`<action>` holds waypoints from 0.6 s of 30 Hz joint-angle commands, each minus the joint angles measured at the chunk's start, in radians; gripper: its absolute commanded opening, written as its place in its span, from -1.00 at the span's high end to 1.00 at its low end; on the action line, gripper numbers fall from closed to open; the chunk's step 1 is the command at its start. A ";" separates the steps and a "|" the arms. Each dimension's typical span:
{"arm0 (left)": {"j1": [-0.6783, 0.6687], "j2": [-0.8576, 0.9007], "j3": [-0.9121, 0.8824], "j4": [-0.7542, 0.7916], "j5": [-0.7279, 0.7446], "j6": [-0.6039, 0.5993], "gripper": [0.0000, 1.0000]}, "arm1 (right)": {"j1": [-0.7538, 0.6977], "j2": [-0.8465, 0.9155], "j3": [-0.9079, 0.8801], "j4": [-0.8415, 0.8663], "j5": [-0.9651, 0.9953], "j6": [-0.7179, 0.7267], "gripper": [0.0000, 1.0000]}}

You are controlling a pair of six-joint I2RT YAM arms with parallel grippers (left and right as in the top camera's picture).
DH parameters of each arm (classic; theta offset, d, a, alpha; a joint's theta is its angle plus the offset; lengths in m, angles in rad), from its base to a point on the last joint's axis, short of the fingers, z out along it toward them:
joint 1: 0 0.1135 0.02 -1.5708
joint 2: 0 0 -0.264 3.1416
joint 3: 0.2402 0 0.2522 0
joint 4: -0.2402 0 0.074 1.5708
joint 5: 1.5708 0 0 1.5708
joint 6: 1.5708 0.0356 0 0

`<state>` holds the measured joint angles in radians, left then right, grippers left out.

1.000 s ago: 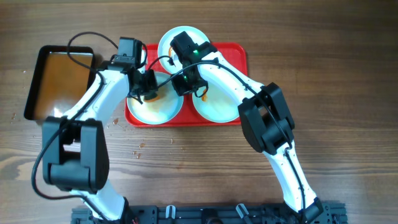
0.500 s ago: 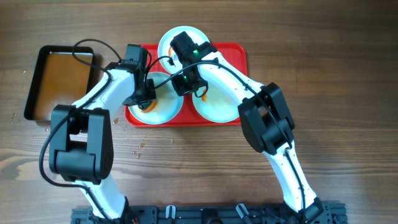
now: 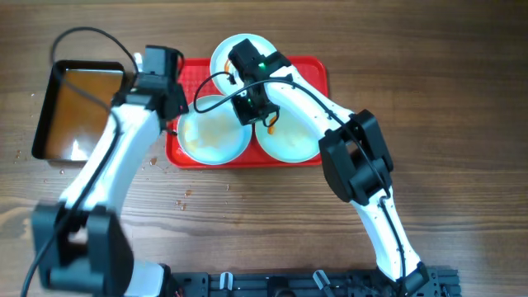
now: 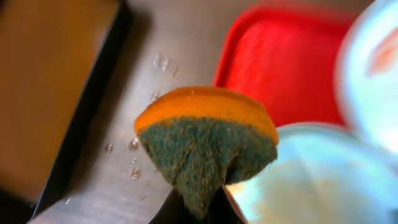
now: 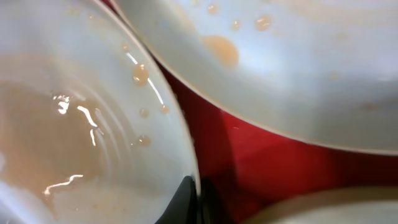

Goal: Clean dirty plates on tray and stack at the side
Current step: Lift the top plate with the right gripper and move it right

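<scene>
Three pale plates lie on the red tray (image 3: 318,70): a front-left plate (image 3: 210,136), a front-right plate (image 3: 289,140) and a back plate (image 3: 227,54). My right gripper (image 3: 250,111) is shut on the front-left plate's rim; the right wrist view shows its fingers (image 5: 198,199) pinching that wet rim (image 5: 93,137). My left gripper (image 3: 169,103) is at the tray's left edge, shut on an orange and green sponge (image 4: 208,140), held above the table between the tray (image 4: 280,62) and the black pan.
A black pan of brownish water (image 3: 78,107) stands left of the tray. Water drops and crumbs dot the wood near the tray's front-left corner (image 3: 186,194). The right arm reaches over the tray's middle.
My left gripper has lifted the sponge off the front-left plate and moved left toward the pan. The right gripper keeps its hold on the plate's rim.
</scene>
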<state>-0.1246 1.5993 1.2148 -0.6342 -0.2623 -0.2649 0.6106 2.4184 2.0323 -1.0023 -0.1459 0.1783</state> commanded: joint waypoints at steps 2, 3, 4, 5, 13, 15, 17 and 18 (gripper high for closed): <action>0.085 -0.142 0.008 0.037 0.222 -0.039 0.92 | 0.000 -0.137 0.015 -0.008 0.206 -0.079 0.91; 0.099 -0.146 0.008 0.037 0.245 -0.039 0.92 | 0.000 -0.162 0.015 -0.008 0.253 -0.086 0.91; 0.116 -0.146 0.008 0.032 0.266 -0.039 0.92 | 0.000 -0.186 0.016 -0.007 0.293 -0.103 0.91; 0.124 -0.143 0.007 0.026 0.270 -0.039 0.92 | 0.000 -0.206 0.015 -0.005 0.336 -0.111 0.92; 0.129 -0.093 -0.003 0.016 0.274 -0.039 0.92 | 0.033 -0.269 0.015 0.074 0.647 -0.283 0.91; 0.129 -0.069 -0.004 0.015 0.274 -0.039 0.92 | 0.065 -0.269 0.015 0.097 0.731 -0.335 0.91; 0.129 -0.052 -0.004 0.014 0.282 -0.039 0.92 | 0.097 -0.269 0.015 0.118 0.803 -0.365 0.91; 0.129 -0.044 -0.004 0.014 0.294 -0.039 0.92 | 0.112 -0.269 0.015 0.129 0.842 -0.369 0.91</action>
<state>0.0021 1.5227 1.2163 -0.6216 -0.0032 -0.2947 0.6582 2.1670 2.0335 -0.9012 0.5026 -0.1120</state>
